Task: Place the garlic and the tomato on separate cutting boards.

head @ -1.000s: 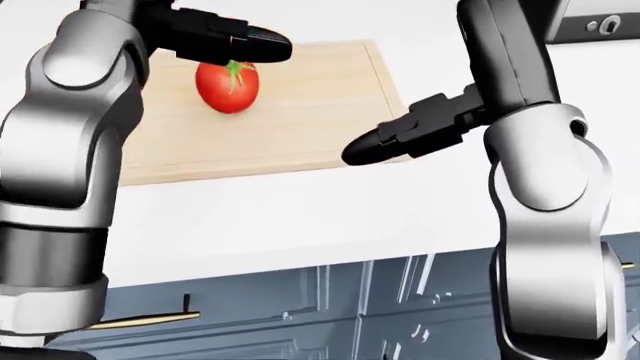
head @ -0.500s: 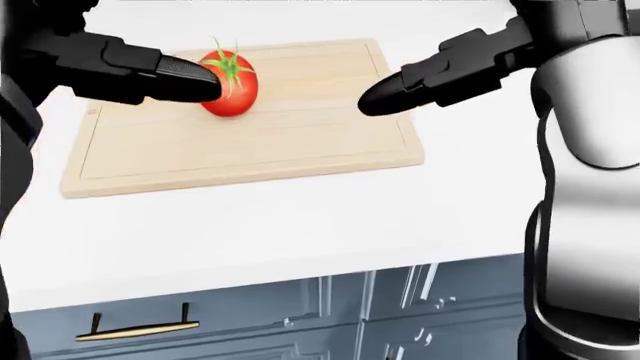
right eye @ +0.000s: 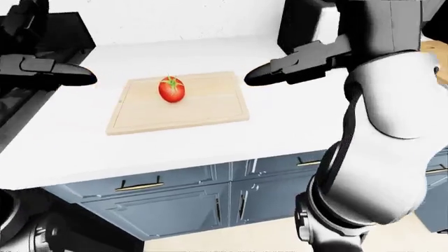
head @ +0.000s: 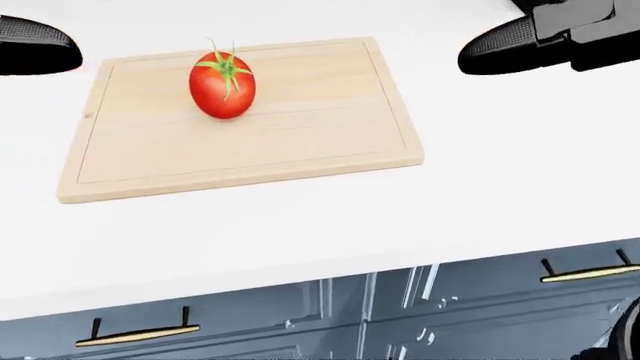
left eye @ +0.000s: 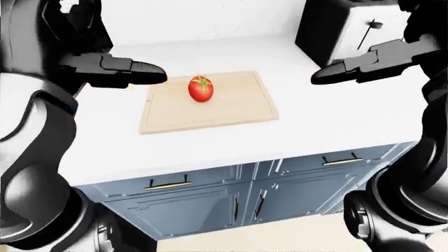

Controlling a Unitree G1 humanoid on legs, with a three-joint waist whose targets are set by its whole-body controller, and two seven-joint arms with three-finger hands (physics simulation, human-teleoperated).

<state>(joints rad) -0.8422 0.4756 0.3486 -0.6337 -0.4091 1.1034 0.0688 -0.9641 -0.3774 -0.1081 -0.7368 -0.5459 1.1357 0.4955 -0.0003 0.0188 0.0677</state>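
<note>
1. Left hand (left eye: 129, 71) hangs above the counter (head: 300, 240), left of the board (head: 250, 150), touching nothing; fingers (left eye: 150, 72) lie straight and point right, holding nothing. Whether they are spread or pressed together I cannot tell.
2. Right hand (right eye: 287, 67) hangs above the counter right of the board, fingers pointing left, nothing in them. Spread or together: cannot tell either.
3. In the head view only the fingertips of both hands show, at the top-left and top-right corners.
4. Tomato (head: 222, 85) sits on the board, upright, green stem up, in the board's upper-left part in the head view.
5. Tomato is apart from both hands, nearer the left one in the left-eye view.
6. Board is light wood, lies flat on the white counter, slightly skewed, well back from the counter's lower edge in the head view.
7. Garlic does not show in any view.
8. A dark appliance (left eye: 329, 31) with a knob stands at the top right of the left-eye view, on the counter, well apart from the board.
9. Blue-grey cabinets (left eye: 210, 205) with brass handles (head: 138, 330) sit below the counter.
10. Right arm (right eye: 385, 121), silver and black, fills the right side of the right-eye view.
11. Left arm (left eye: 35, 136) fills the left side of the left-eye view.
</note>
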